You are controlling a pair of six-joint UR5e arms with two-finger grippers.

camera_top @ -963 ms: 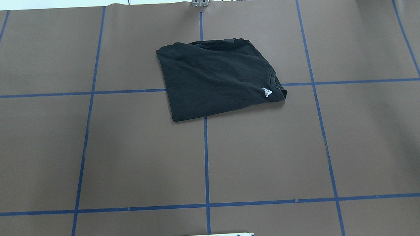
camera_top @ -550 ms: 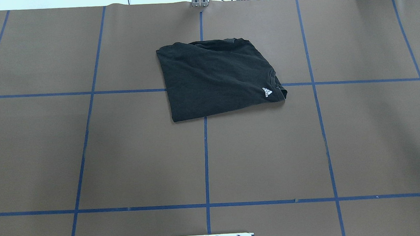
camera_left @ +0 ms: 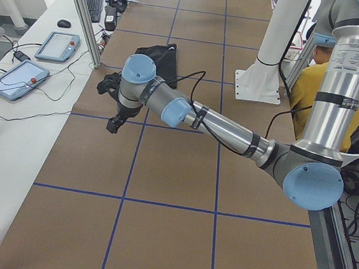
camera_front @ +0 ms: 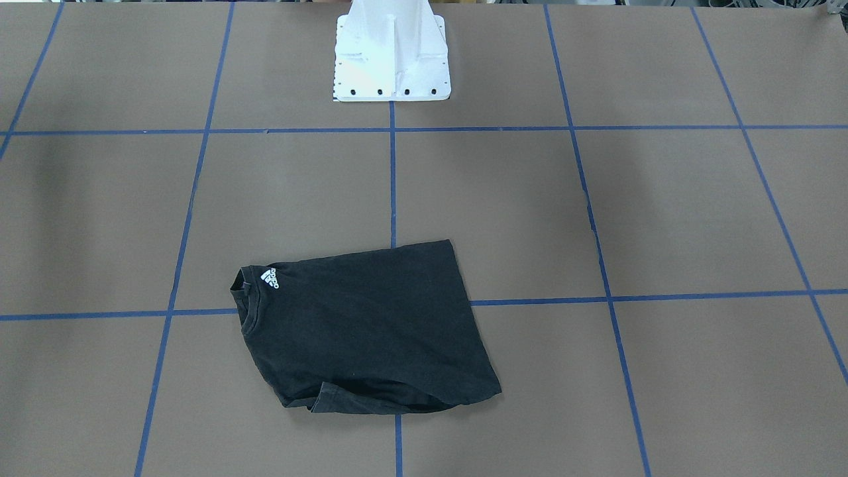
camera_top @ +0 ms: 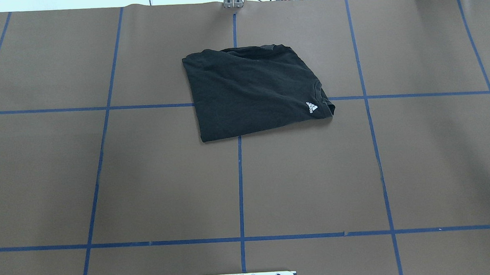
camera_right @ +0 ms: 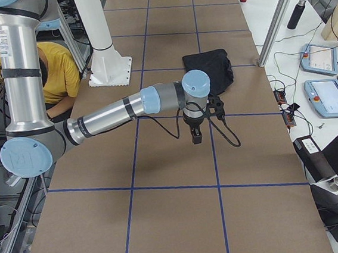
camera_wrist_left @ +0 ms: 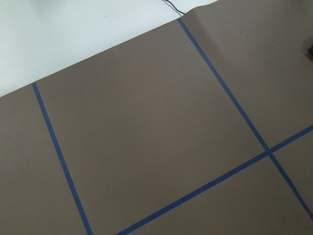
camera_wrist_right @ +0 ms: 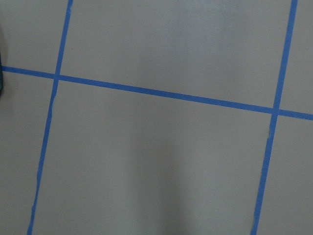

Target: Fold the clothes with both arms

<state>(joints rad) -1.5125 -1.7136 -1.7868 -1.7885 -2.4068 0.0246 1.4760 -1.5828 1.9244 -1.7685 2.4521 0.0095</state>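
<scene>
Nothing has moved in the overhead view since the earlier frames: the black T-shirt (camera_top: 255, 91) lies in the same folded, roughly square shape, and no arm shows in that view. It rests flat on the brown counter (camera_top: 168, 178), in the half far from the robot, across the middle blue tape line (camera_top: 240, 187). Its collar and small white logo (camera_top: 311, 107) are at the corner towards the robot's right. From the front-facing camera the T-shirt (camera_front: 361, 324) sits well apart from the white pedestal base (camera_front: 391, 59), with the logo (camera_front: 269, 278) at its upper left corner and a loose sleeve edge at the side away from the robot.

From the left end of the counter, the left arm (camera_left: 220, 123) reaches out over the counter. The left hand (camera_left: 112, 125) hangs above the surface, nearer that camera than the T-shirt (camera_left: 156, 57) and not touching it. From the right end, the right arm (camera_right: 119, 110) stretches out likewise. The right hand (camera_right: 195, 138) points down above the counter, also on the near side of the T-shirt (camera_right: 208, 69) and clear of it. So the garment lies between the two hands, touched by neither. Whether either hand is wide or narrow I cannot tell. Both wrist cameras show mostly brown counter and blue tape.
</scene>
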